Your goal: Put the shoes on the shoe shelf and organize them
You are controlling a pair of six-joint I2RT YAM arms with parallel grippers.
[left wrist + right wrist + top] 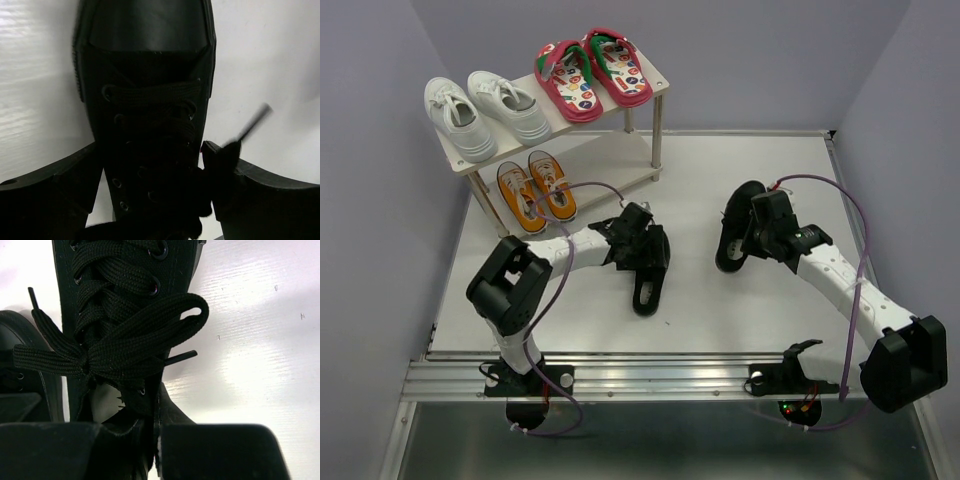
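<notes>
The shoe shelf (612,163) stands at the back left. White sneakers (485,110) and red flip-flops (592,68) fill its top board, and orange sneakers (535,188) sit on the left of the lower board. Two black laced shoes lie on the table. My left gripper (642,250) is open and straddles one black shoe (648,290); in the left wrist view its fingers (227,162) flank the laces (150,130). My right gripper (754,226) is shut on the collar edge (152,412) of the other black shoe (730,250).
The right half of the shelf's lower board is bare. White tabletop (760,320) lies between and in front of the two black shoes. Lilac walls close in the back and both sides. A metal rail (650,375) runs along the near edge.
</notes>
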